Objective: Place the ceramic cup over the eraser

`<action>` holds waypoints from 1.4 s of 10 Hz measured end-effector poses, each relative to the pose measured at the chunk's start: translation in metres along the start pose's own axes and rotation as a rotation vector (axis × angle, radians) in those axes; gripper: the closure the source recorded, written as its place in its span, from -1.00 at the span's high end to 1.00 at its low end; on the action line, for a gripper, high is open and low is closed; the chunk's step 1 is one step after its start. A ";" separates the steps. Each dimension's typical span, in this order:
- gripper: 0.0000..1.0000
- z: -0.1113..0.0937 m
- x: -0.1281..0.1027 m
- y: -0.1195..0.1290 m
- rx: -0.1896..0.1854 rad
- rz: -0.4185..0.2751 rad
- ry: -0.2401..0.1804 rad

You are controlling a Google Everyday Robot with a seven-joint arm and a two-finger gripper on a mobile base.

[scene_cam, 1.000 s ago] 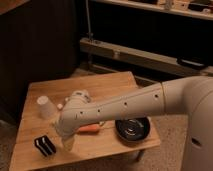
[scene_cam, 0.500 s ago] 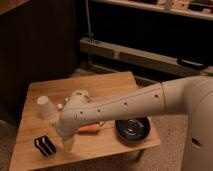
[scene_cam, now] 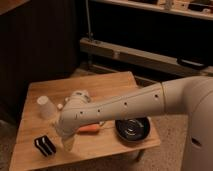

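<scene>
on the wooden surface sit one white cup, one eraser, one black bowl and one orange item. one whitish item shows at the far edge of the arm, partly hidden, shape unclear. cup stands at the left side of the surface, nothing touching it, well apart from the eraser. eraser is black with white stripes and lies near the front left corner, closer to the camera than the cup. one robot arm reaches in from the right and crosses above the middle of the surface. its one gripper points down at the front left, just right of the eraser and lower in view than the cup. the gripper is open, but cannot tell if it touches the surface. it holds nothing that can be seen. orange item lies just under the arm, between gripper and bowl. bowl sits near the front right edge.
</scene>
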 end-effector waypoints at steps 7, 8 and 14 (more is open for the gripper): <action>0.60 0.014 0.094 -0.094 0.037 0.028 -0.010; 0.60 0.016 0.117 -0.110 0.044 0.039 -0.015; 0.60 0.030 0.203 -0.208 0.096 0.014 -0.074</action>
